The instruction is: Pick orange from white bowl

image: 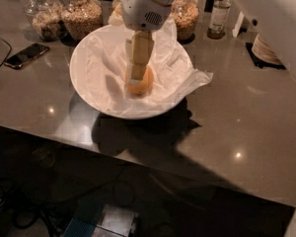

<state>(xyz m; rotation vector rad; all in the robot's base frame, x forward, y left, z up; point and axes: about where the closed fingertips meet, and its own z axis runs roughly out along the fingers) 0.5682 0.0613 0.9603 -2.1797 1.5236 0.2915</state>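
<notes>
One arm only, working over a grey polished stone countertop [246, 127]. Large, shallow, round white bowl [81, 85] toward the far edge, left of the middle, lined with crinkled white paper [195, 78] spilling over the rim on the side facing the right edge. Round, dull yellow-orange fruit, the orange [141, 87], resting on the paper close to the bowl's middle, well inside the rim all round. Pale beige gripper [138, 73] slanting down from the white wrist housing [143, 9], its tip at the orange's top and overlapping the fruit's upper half in this view; contact or a small gap: cannot tell. Width of the gripper's opening likewise not to be told, nor whether anything is held.

Deciding relation: orange directly beneath the gripper, approach line tilted; round fruit, hence no long axis to align with. Judged step: positioning the gripper over the fruit, lift not yet made. Likely hazards: loose paper caught along with the peel, or the fruit rolling on the smooth slope.

Along the far edge, glass jars of grain [81, 19] and a small clear bottle [219, 14]; near the left edge, a dark flat phone [25, 55]; at the right edge, a stack of whitish plates [266, 51].
</notes>
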